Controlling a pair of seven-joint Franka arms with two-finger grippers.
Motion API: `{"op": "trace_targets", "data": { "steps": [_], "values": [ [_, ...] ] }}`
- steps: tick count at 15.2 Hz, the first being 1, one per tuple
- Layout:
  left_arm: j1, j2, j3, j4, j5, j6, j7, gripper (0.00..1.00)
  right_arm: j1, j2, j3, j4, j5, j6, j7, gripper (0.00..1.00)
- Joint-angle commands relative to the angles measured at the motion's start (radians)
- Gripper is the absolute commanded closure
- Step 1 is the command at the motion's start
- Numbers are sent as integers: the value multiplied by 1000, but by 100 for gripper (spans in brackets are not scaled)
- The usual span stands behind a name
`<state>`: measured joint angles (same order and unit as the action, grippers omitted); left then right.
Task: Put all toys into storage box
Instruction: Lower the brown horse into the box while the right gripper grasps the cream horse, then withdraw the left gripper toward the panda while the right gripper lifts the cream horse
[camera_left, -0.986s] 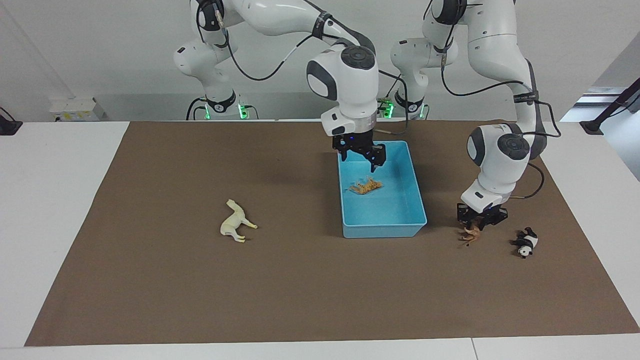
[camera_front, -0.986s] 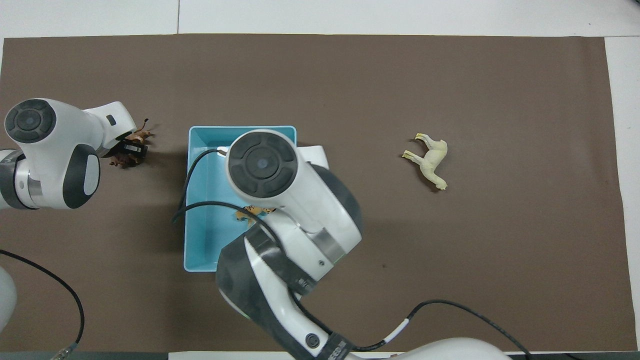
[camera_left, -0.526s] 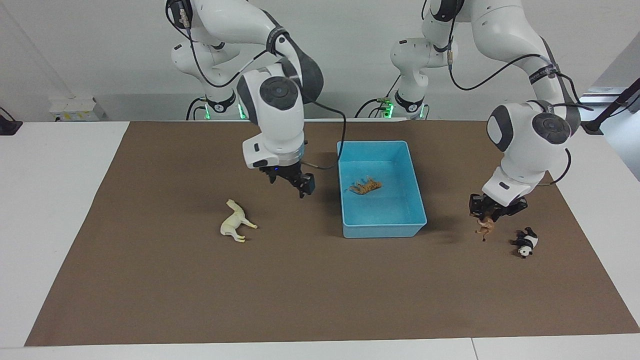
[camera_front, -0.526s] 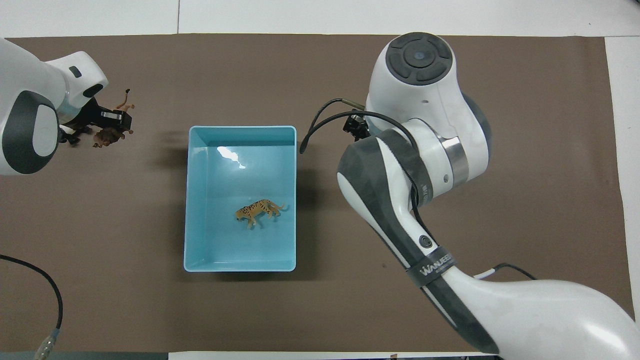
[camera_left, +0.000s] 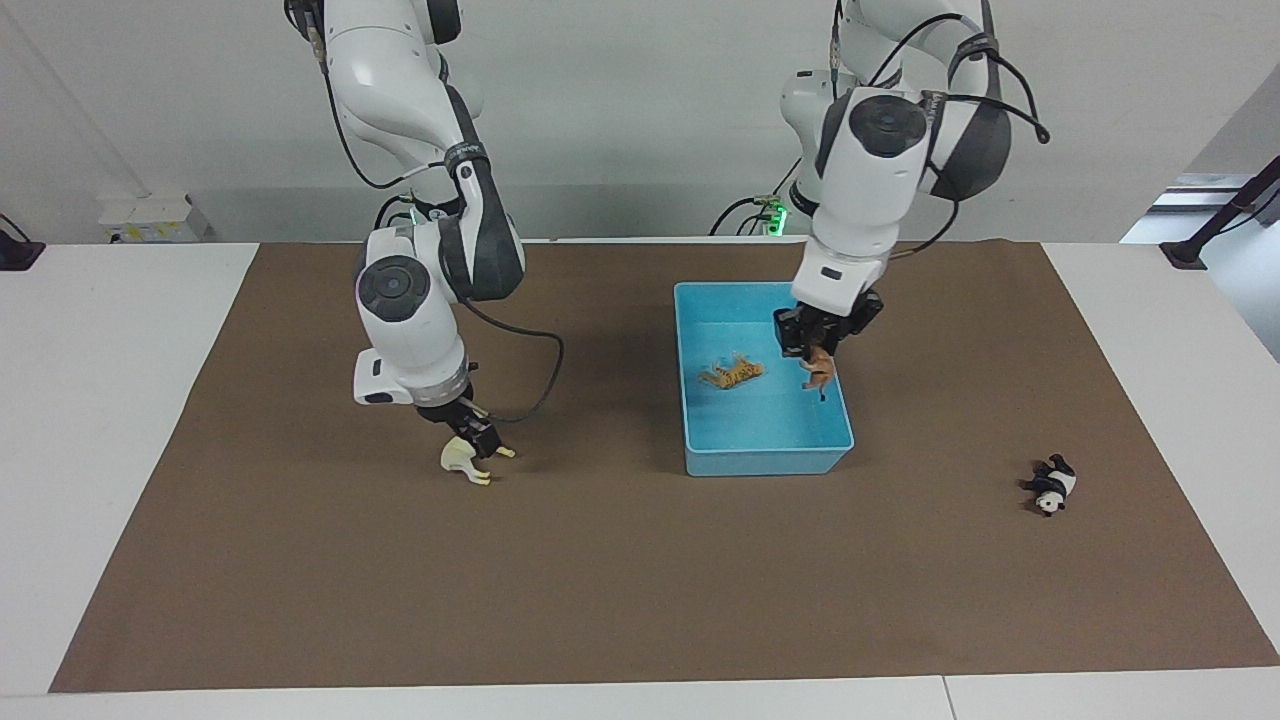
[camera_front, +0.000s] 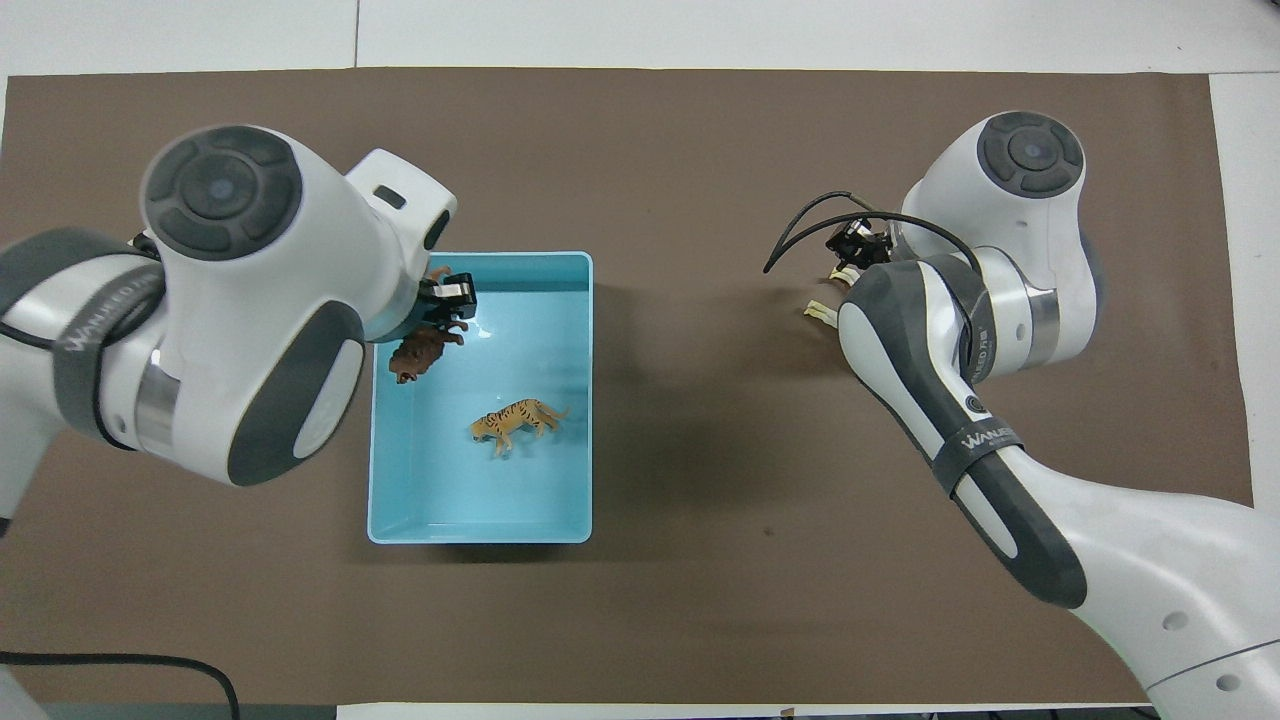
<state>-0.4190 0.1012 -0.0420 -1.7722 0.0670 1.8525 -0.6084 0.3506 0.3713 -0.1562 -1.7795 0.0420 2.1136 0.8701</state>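
Note:
The light blue storage box (camera_left: 765, 462) (camera_front: 480, 258) stands mid-table with the orange striped tiger (camera_left: 732, 374) (camera_front: 515, 422) lying in it. Over the box, near its wall toward the left arm's end, my left gripper (camera_left: 815, 349) (camera_front: 448, 300) is shut on the brown maned animal (camera_left: 818, 372) (camera_front: 418, 352), which hangs below its fingers. My right gripper (camera_left: 472, 435) (camera_front: 858, 243) is down at the cream-white horse (camera_left: 457, 458) (camera_front: 822, 311), open, with its fingers on either side of the horse's body. The panda (camera_left: 1050, 484) lies on the mat toward the left arm's end.
A brown mat (camera_left: 640, 580) (camera_front: 700, 130) covers most of the white table (camera_left: 110, 400). In the overhead view the left arm hides the panda and the right arm covers most of the horse.
My left gripper carried the brown maned animal from beside the panda to over the box. My right gripper left the box and came down at the horse.

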Motion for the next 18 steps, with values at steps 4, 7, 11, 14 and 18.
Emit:
{"op": "trace_targets", "data": {
  "steps": [4, 7, 11, 14, 18],
  "values": [
    [55, -43, 33, -55, -7, 42, 140, 0, 7, -43, 9, -168, -11, 135, -72, 0],
    [228, -31, 31, -35, -7, 98, 382, 0, 4, -34, 9, -175, -13, 149, -69, 0],
    [445, 26, 31, -44, -10, 209, 593, 0, -7, -28, 9, -193, -13, 183, -71, 0],
    [563, 69, 31, -46, -19, 278, 582, 0, -22, -34, 9, -235, -13, 239, -75, 37],
    [700, 114, 31, -85, -99, 477, 246, 0, -19, -34, 9, -223, -13, 223, -71, 100]
  ]
}}
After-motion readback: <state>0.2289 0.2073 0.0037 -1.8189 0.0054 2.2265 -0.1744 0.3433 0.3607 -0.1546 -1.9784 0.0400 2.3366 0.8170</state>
